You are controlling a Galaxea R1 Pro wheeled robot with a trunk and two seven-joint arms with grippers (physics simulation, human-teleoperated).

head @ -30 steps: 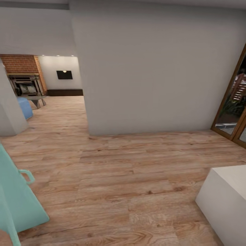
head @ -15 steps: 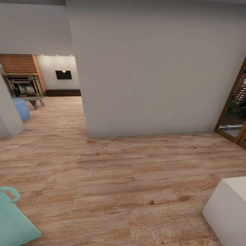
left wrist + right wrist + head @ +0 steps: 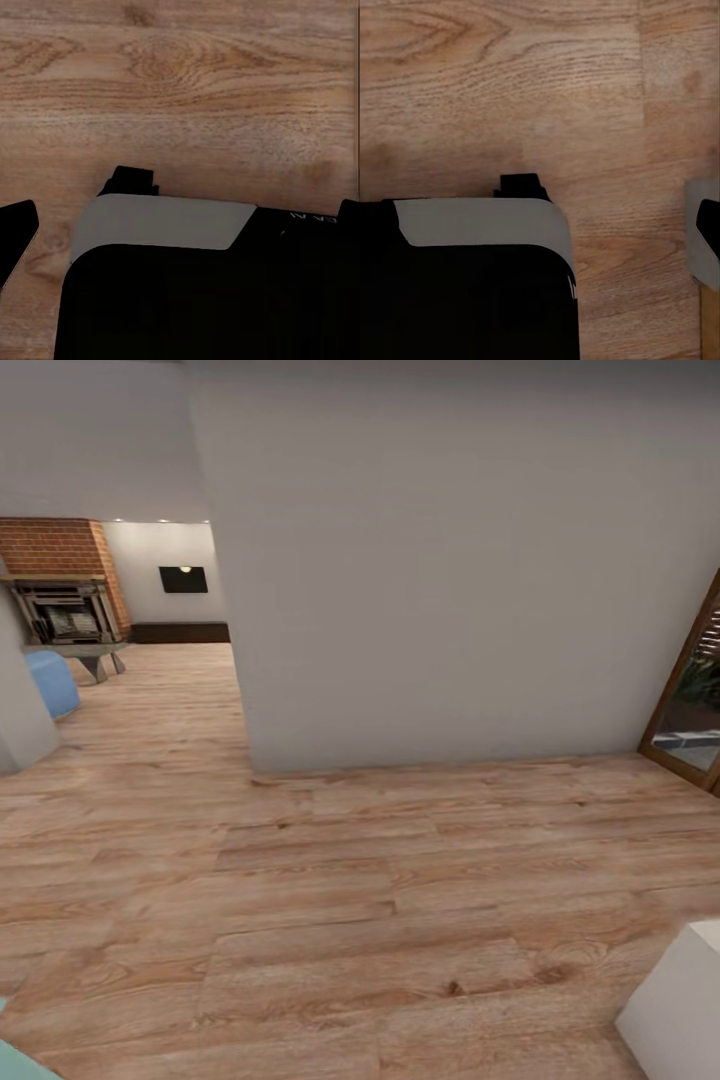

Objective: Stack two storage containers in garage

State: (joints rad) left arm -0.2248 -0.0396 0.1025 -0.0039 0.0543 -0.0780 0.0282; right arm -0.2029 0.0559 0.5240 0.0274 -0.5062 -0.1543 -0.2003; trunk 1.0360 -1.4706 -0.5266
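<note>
A: Grippers? Wrist cams look straight down at plank floor (image 3: 225, 90) past the black-and-grey robot body (image 3: 195, 292). Fingertips in shot at the edges, wide apart, so both are open.

B: Same on the right: wood floor (image 3: 510, 75), dark housing (image 3: 457, 292) low in the frame. Nothing seen held.

A: Containers?

B: No sign of the orange bins here. Head cam has the living room (image 3: 150, 610) at upper left through the opening: brick fireplace (image 3: 60, 550), black TV (image 3: 184, 579), dark console (image 3: 180, 632), blue seat (image 3: 50, 682). My read: they're in there, robot in transit.

A: Risks?

B: Big pale wall (image 3: 450, 580) fills centre frame, its corner (image 3: 245, 755) right on the turn-in. Cut left too tight and the base or an arm clips it. White block (image 3: 680, 1000) at lower right, teal thing (image 3: 15, 1060) at lower left corner, both close to the base. Glass door (image 3: 690, 700) at right edge.

A: So swing wide.

B: I'd say so.
</note>
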